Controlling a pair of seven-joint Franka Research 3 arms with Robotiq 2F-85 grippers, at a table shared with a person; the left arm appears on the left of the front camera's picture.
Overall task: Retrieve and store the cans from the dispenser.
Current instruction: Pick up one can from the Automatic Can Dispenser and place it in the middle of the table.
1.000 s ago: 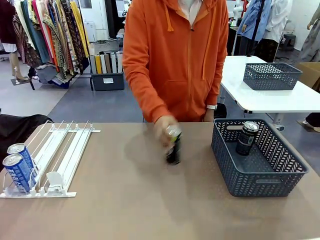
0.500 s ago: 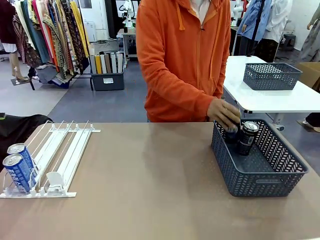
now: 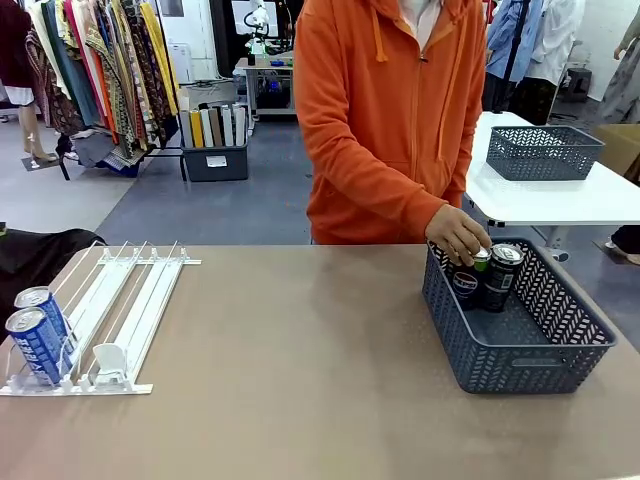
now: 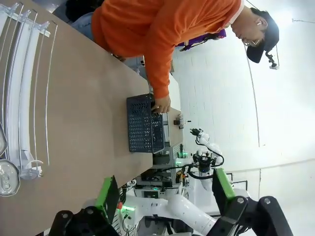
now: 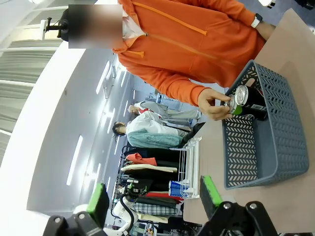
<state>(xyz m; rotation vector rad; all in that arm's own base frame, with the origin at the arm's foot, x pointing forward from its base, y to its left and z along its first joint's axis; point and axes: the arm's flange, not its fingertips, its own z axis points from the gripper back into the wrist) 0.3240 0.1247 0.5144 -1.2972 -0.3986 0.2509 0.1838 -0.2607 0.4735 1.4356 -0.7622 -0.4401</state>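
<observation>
The dispenser (image 3: 130, 300) lies at the table's left, with two blue cans (image 3: 38, 330) at its near end. A person's hand (image 3: 457, 235) holds a black can (image 3: 466, 283) inside the dark grey basket (image 3: 520, 365), beside another black can (image 3: 502, 272). In the left wrist view my left gripper (image 4: 165, 191) is open above the table, with the dispenser (image 4: 24, 98) and silver can tops (image 4: 7, 177) at the picture's left. In the right wrist view my right gripper (image 5: 155, 196) is open and well back from the basket (image 5: 246, 152) and its cans (image 5: 242, 96).
The person in an orange hoodie (image 3: 390, 110) stands at the far edge, leaning toward the basket. A second white table (image 3: 560, 195) with another grey basket (image 3: 543, 152) stands behind on the right. Bare tabletop (image 3: 300, 350) lies between dispenser and basket.
The person's hand has carried a black can from the middle of the table to the right and lowered it into the basket beside the other can. The blue cans have not moved.
</observation>
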